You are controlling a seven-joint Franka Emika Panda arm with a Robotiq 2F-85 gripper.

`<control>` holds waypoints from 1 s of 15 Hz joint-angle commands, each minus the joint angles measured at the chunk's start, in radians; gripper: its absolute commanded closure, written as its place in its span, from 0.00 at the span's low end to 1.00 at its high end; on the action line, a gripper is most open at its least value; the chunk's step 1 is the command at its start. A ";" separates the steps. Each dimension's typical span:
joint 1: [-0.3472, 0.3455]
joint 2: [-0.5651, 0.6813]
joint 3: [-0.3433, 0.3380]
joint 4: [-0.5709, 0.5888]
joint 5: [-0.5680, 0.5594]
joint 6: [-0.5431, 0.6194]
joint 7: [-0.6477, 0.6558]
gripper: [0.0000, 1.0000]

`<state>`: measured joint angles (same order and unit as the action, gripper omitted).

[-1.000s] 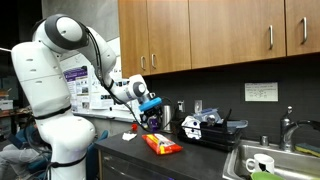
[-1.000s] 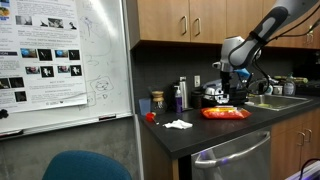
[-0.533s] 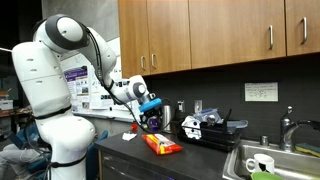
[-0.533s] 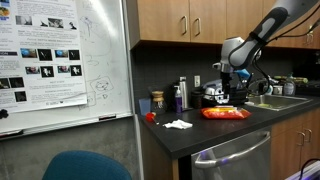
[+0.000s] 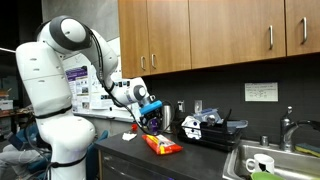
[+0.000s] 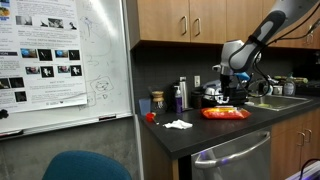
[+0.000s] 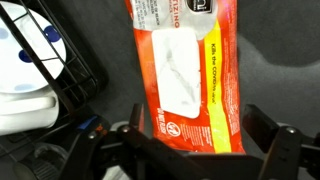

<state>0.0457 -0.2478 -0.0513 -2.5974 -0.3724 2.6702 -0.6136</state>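
Observation:
An orange-red pack of wipes [image 7: 190, 70] with a white flap and a yellow stripe lies flat on the dark countertop [image 7: 275, 60]. It also shows in both exterior views [image 5: 162, 145] [image 6: 225, 113]. My gripper [image 7: 178, 145] is open and hangs well above the near end of the pack. In the exterior views the gripper [image 5: 150, 118] [image 6: 238, 96] points down over the pack and holds nothing.
A black dish rack [image 5: 215, 130] with white dishes stands beside the pack and shows at the left of the wrist view [image 7: 45, 60]. A sink [image 5: 270, 160] is farther along. A white crumpled tissue [image 6: 178, 124], a small red object [image 6: 150, 116] and bottles [image 6: 180, 95] sit on the counter.

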 commanded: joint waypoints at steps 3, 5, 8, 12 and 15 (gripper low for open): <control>-0.007 0.056 -0.021 0.004 0.005 0.078 -0.083 0.00; -0.011 0.076 -0.027 0.006 0.007 0.096 -0.107 0.00; -0.020 0.102 -0.033 0.008 0.013 0.112 -0.141 0.00; -0.032 0.130 -0.033 0.011 0.016 0.131 -0.171 0.00; -0.037 0.149 -0.031 0.014 0.018 0.148 -0.188 0.00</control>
<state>0.0170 -0.1256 -0.0825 -2.5964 -0.3704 2.7902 -0.7573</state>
